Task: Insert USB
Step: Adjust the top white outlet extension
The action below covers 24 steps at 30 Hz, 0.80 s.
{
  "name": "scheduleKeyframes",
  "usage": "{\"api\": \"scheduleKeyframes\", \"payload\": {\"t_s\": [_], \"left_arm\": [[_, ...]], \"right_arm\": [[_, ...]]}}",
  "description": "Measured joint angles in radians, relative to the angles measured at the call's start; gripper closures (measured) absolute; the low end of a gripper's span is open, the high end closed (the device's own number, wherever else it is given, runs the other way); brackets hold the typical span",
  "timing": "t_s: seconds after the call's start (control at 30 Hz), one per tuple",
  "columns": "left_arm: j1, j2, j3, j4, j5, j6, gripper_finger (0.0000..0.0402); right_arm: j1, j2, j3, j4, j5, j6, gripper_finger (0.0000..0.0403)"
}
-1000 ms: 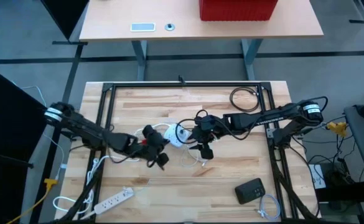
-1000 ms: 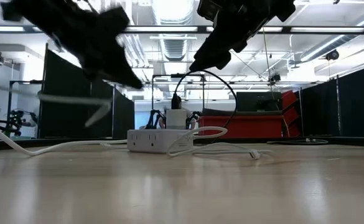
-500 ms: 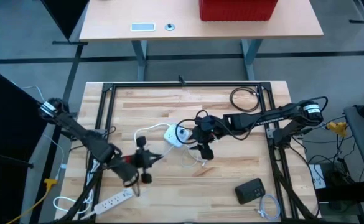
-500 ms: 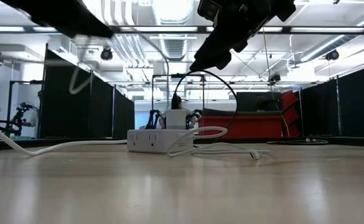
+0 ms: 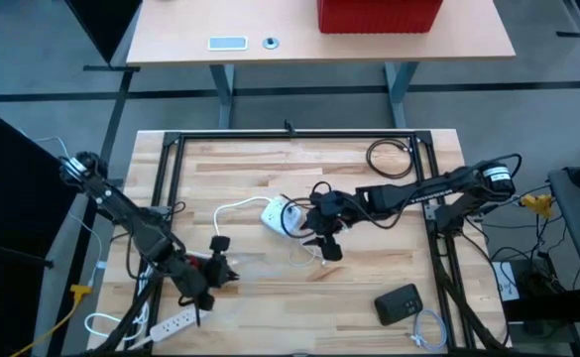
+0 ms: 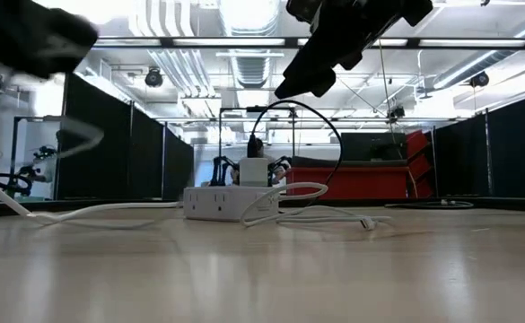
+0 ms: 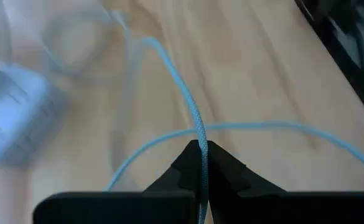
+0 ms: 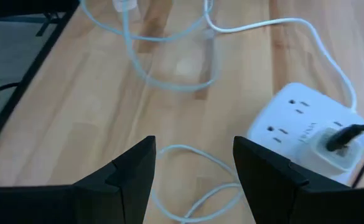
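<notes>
A white power hub [image 5: 283, 215] lies flat mid-table with a black plug [image 8: 343, 137] in it. A pale braided USB cable [image 7: 169, 68] trails over the wood, and its loops [image 5: 307, 253] lie beside the hub. My left gripper [image 5: 225, 263] is near the table's front left, shut on this cable. My right gripper [image 5: 324, 243] hovers open just near of the hub, with nothing between its fingers [image 8: 141, 168]. In the low view it hangs high above the hub [image 6: 226, 202]. Which end of the cable carries the USB plug I cannot tell. My left gripper pinches one strand of the braided cable [image 7: 199, 146] between its two fingertips, somewhere along its length, not at an end. The fingers slant downward and the strand runs along them, out past the tips. The strand is lifted clear there and sags slack toward the table.
A white power strip [image 5: 180, 319] lies at the front left, close to my left arm. A black device [image 5: 399, 302] and a pale cable coil [image 5: 428, 327] sit front right, and a black cable coil [image 5: 389, 157] far right. A black frame [image 5: 290, 136] borders the table.
My left gripper has swung from beside the hub toward the table's near left corner, rolling as it went. It stays shut on the cable and draws that strand away from the hub. My right gripper has kept its place, open.
</notes>
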Motion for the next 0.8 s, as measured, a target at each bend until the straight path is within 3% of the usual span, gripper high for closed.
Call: {"api": "scheduleKeyframes", "payload": {"t_s": [0.1, 0.23, 0.43, 0.6, 0.8], "left_arm": [[0.0, -0.024, 0.014, -0.068, 0.165, -0.045, 0.0402], [0.0, -0.052, 0.023, -0.031, 0.338, -0.057, 0.0402], [0.001, -0.058, 0.023, 0.051, 0.351, -0.201, 0.0393], [0.0, -0.056, 0.023, 0.052, 0.357, -0.309, 0.036], [0.002, -0.065, 0.023, 0.055, 0.481, -0.357, 0.0304]], "right_arm": [[0.011, 0.0, 0.0, 0.0, 0.001, 0.021, 0.0204], [0.014, 0.0, 0.0, 0.001, 0.029, 0.035, 0.0204], [0.014, 0.0, 0.0, 0.008, 0.08, 0.041, 0.0204], [0.014, 0.001, 0.0, 0.043, 0.079, 0.052, 0.0204], [0.016, 0.003, 0.0, 0.097, 0.08, 0.014, 0.0204]]}}
